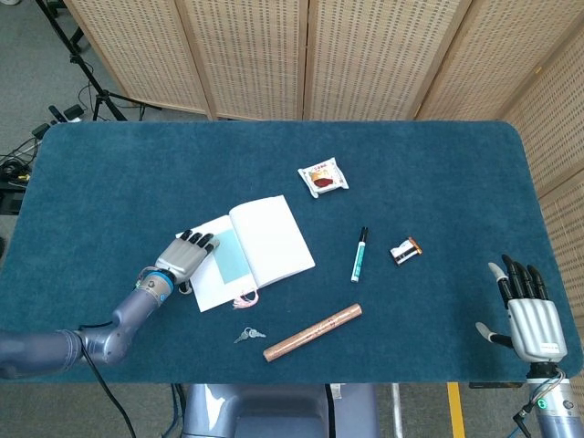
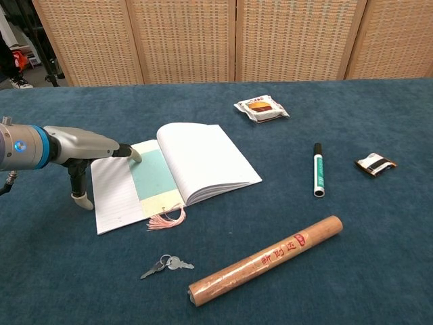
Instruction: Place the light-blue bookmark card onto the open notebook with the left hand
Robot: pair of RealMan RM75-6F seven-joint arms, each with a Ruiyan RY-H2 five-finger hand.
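Chest view: light-blue bookmark card point(image 2: 155, 176) lies flat on the open notebook point(image 2: 203, 159), left page — placement appears complete. Left hand point(image 2: 91, 149) holds nothing, fingers extended, fingertips at the card's edge — withdrawal remains. Right hand point(image 1: 527, 306) idle, fingers spread.

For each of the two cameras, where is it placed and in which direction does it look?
Head view: high, looking steeply down on the table; left robot hand and right robot hand show.
Chest view: low, looking forward across the table; only the left robot hand shows.
Both share the notebook, the bookmark card and the marker.
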